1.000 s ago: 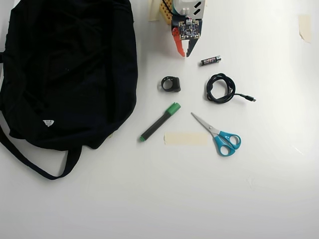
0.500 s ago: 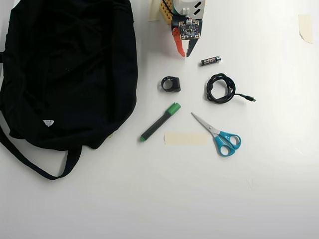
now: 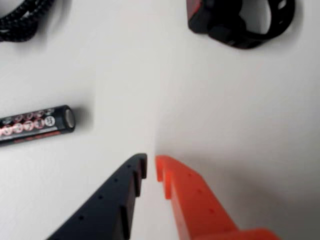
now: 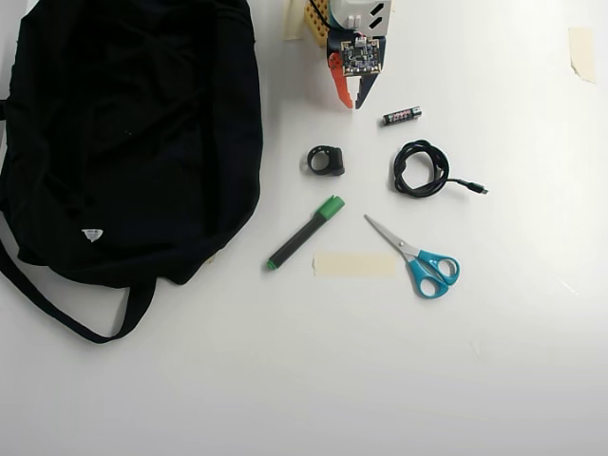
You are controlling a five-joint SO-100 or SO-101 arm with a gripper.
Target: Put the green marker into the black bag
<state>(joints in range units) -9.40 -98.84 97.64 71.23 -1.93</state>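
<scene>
The gripper [image 4: 352,101] hangs near the desk's top edge in the overhead view, its black and orange tips almost together, holding nothing. The green marker [image 4: 305,233] lies at mid-desk, just beside the black bag [image 4: 128,142] filling the top-left corner.

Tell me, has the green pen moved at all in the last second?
No. In the overhead view the green marker lies at the same slant just above the strip of tape, its cap toward the black ring, as before.
</scene>
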